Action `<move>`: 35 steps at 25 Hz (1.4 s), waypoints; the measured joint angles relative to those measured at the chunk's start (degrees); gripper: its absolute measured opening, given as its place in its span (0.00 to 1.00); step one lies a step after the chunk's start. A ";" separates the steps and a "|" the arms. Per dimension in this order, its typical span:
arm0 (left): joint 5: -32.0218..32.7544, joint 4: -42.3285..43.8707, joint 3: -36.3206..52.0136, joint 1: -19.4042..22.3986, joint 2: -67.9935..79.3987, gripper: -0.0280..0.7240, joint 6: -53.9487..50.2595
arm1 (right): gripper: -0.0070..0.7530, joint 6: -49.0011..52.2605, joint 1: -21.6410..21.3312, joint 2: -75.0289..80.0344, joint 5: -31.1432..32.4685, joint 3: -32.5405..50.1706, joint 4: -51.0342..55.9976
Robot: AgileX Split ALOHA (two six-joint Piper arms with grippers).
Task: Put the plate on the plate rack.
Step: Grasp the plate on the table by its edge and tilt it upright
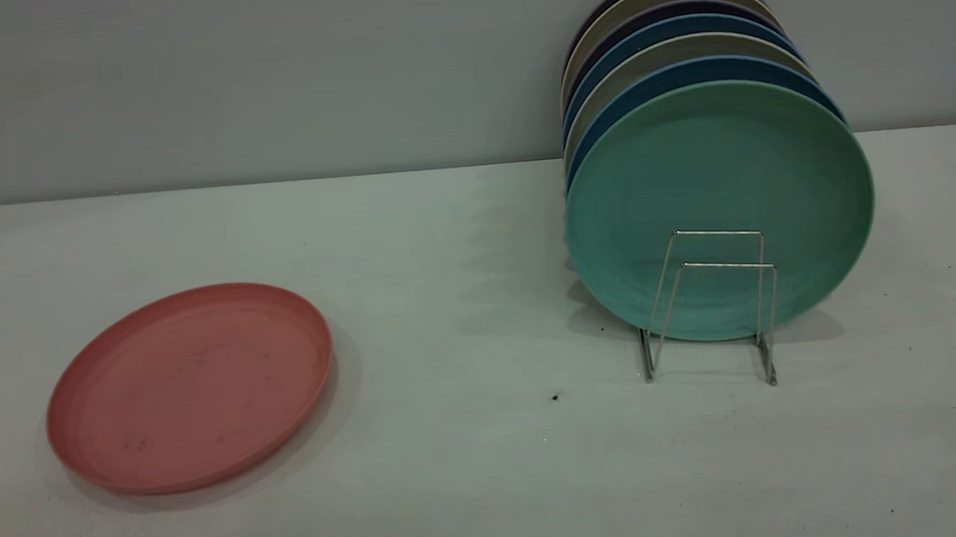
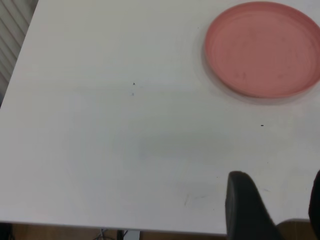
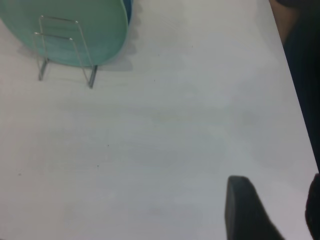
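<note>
White tabletop (image 1: 475,484) is carrying the round salmon-pink matte plate (image 1: 191,388), lying flat at lower left of the exterior view. Thin silver wire plate rack (image 1: 709,308) is standing at right, fronting the teal-green plate (image 1: 719,204). Left gripper (image 2: 272,207) and right gripper (image 3: 270,210) are hanging spread and empty. Pickup appears not yet begun; next, reaching the rim.

One pink plate (image 1: 191,388), one wire rack (image 1: 708,304), seven racked plates, teal plate (image 1: 719,208) foremost
</note>
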 joint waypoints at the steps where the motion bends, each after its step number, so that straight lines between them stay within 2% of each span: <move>1: 0.00 0.00 0.00 0.00 0.00 0.50 0.00 | 0.42 0.00 0.00 0.00 0.00 0.00 0.00; 9: 0.00 0.00 0.00 -0.44 0.00 0.50 0.00 | 0.42 0.00 0.00 0.00 0.00 0.00 0.00; 17: 0.00 0.00 0.00 -6.70 0.00 0.50 0.00 | 0.42 0.00 0.88 0.00 0.00 0.00 0.00; 22: 0.00 0.00 0.00 -8.62 0.00 0.50 0.00 | 0.42 0.00 3.92 0.00 0.00 0.00 1.03; 30: 0.00 0.00 0.00 -8.62 0.00 0.50 0.00 | 0.42 0.00 13.88 0.00 0.00 0.00 2.02; 35: 0.00 0.53 0.00 -8.62 1.10 0.50 -2.40 | 0.42 -0.06 18.20 0.44 -0.45 -0.24 1.04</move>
